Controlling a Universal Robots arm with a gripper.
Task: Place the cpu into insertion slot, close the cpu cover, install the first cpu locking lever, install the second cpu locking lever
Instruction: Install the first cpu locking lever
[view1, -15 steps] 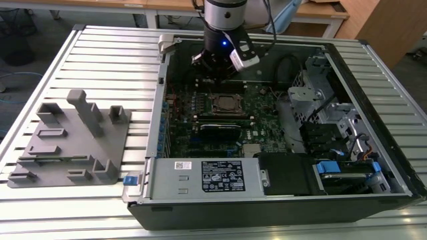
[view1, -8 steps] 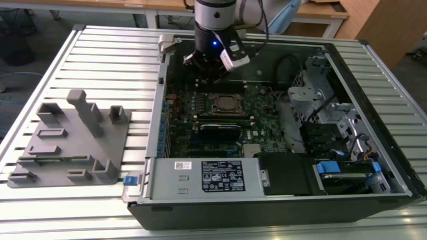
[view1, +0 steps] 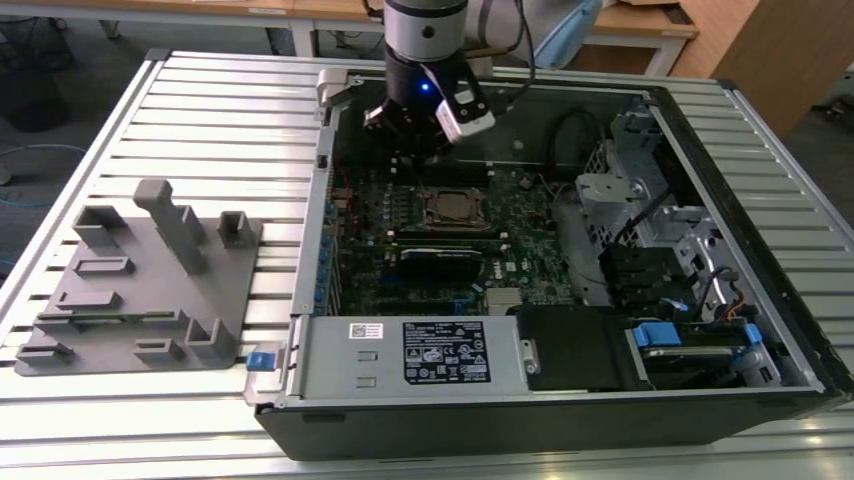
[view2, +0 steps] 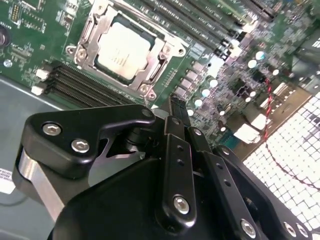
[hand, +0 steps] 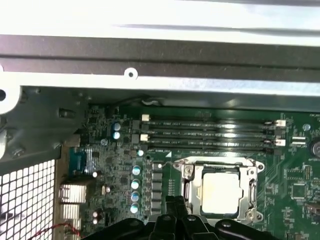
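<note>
The cpu (view2: 122, 45) (hand: 220, 192) (view1: 454, 208) lies flat in the insertion slot on the green board, its pale silver top showing. The cpu cover (view2: 151, 69) (hand: 188, 186), a thin silvery frame, lies down around it. A thin lever wire (hand: 215, 160) runs along one edge of the frame. My gripper (view2: 174, 106) (hand: 175, 204) (view1: 411, 150) hangs just above the board beside the socket, apart from the frame, on the far side of it in the exterior view. Its black fingers stand together with nothing between them.
Long black memory slots (hand: 210, 132) (view2: 80, 85) flank the socket. A row of capacitors (hand: 135, 185) sits close to the gripper, and a finned heatsink (hand: 70, 197) well away from it. The case wall (hand: 150, 55), drive cage (view1: 641, 220) and power supply (view1: 414, 355) bound the board. A grey fixture (view1: 134, 290) lies at the exterior view's left.
</note>
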